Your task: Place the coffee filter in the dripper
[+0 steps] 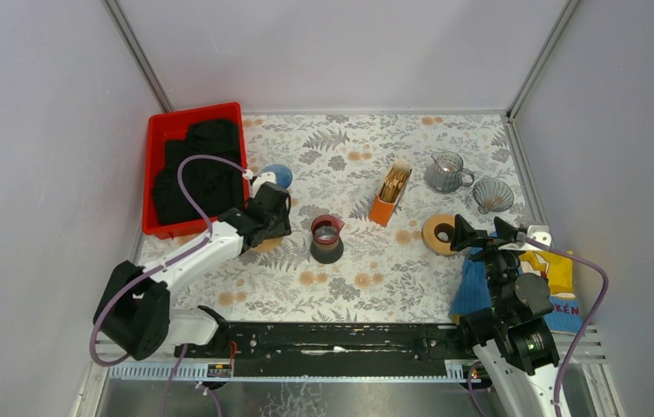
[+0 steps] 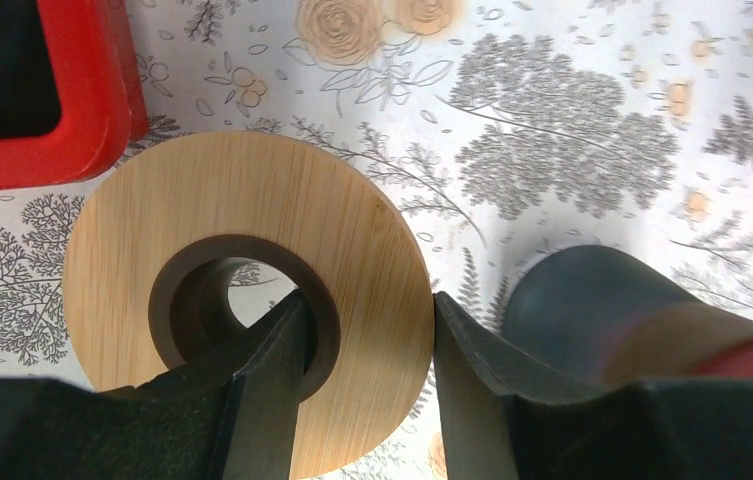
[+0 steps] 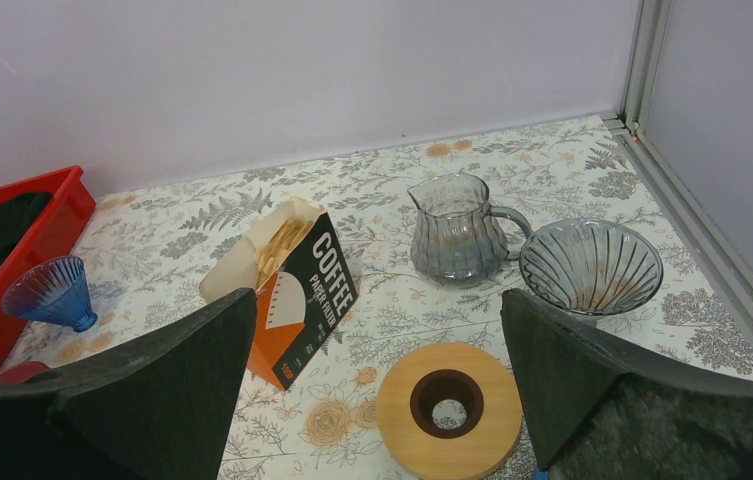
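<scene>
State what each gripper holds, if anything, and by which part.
The left gripper clamps the wooden ring across its band, one finger in the hole. The right gripper holds nothing.

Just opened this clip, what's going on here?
The left gripper has its jaws around the band of a wooden ring beside the red bin, one inside the hole, one at the outer edge. The right gripper hangs open near a second wooden ring. The paper filters sit in their box, and the glass dripper is empty.
</scene>
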`<action>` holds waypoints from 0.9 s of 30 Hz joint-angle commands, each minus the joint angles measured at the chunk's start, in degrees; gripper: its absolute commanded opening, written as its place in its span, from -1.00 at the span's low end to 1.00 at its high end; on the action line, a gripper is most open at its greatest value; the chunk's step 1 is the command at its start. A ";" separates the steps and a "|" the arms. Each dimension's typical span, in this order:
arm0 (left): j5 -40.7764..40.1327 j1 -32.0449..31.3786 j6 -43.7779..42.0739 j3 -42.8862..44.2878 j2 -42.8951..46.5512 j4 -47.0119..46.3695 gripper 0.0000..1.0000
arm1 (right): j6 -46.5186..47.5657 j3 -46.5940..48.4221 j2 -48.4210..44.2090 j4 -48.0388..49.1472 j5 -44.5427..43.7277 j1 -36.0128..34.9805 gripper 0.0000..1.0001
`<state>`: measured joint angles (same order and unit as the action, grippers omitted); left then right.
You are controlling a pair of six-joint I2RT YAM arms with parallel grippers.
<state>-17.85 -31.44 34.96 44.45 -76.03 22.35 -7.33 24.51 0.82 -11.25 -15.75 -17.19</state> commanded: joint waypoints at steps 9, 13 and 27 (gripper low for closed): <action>8.52 -2.69 -9.18 17.55 4.83 15.16 -0.36 | -0.05 0.43 -0.82 2.76 0.78 0.06 0.99; 10.37 -5.47 -11.95 23.47 2.64 19.41 -0.35 | -0.13 0.54 -0.81 2.54 0.94 0.13 0.98; 9.36 -17.65 -13.98 35.89 -8.43 24.45 -0.32 | -0.40 0.54 -0.82 2.51 1.32 0.05 0.99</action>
<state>-8.10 -46.94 22.85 77.52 -82.02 45.80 -7.46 24.51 0.82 -11.27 -15.33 -17.19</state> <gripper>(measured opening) 0.513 0.992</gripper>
